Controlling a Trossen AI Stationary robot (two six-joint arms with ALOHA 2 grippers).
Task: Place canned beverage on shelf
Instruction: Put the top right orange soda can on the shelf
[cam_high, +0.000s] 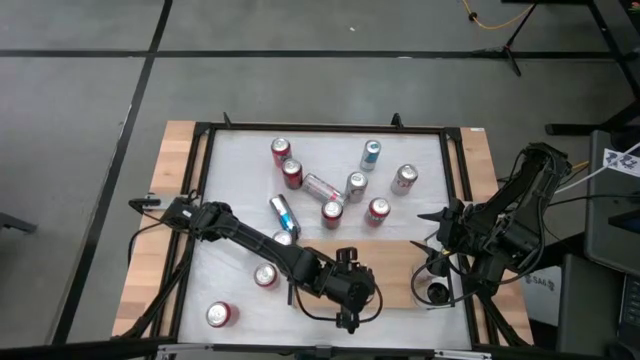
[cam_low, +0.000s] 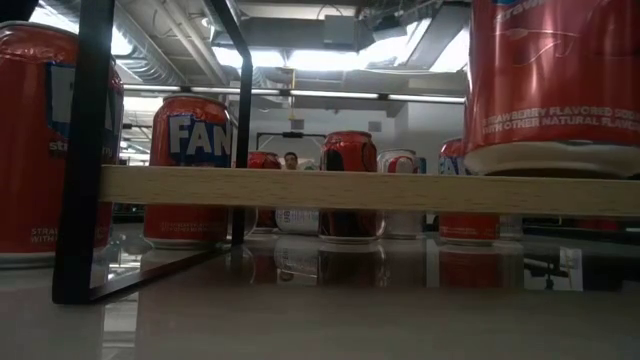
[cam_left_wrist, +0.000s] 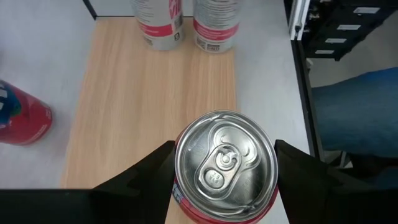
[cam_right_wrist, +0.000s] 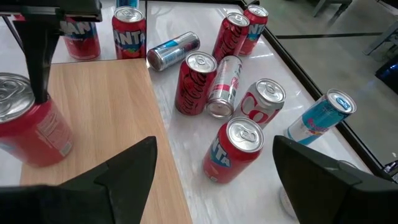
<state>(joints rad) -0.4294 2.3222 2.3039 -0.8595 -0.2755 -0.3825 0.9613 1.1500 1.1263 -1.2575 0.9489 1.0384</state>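
Observation:
The shelf (cam_high: 395, 270) is a light wooden board with black end rails, raised above the white table near its front edge. My left gripper (cam_high: 348, 290) is above the shelf's left part, shut on an upright red can (cam_left_wrist: 225, 168). The can also shows in the low view (cam_low: 555, 80) and in the right wrist view (cam_right_wrist: 28, 127). Two white-and-red cans (cam_left_wrist: 160, 25) (cam_left_wrist: 216, 25) stand on their bases at the shelf's right end. My right gripper (cam_high: 440, 262) hangs above that end, open and empty (cam_right_wrist: 214, 186). My left gripper pinches the red can between its two fingers, one on each side of the wall just under the top rim (cam_left_wrist: 181, 163). The fingers come from above, pointing down. The can is upright, and its base (cam_low: 550, 162) looks to be on the shelf board.
Several more cans stand or lie on the white table beyond the shelf's far edge (cam_high: 345, 185), among them a Fanta can (cam_right_wrist: 233, 152). Two red cans (cam_high: 265, 275) (cam_high: 220, 314) stand left of the shelf. The black table frame (cam_left_wrist: 298, 37) runs close along the shelf's near side.

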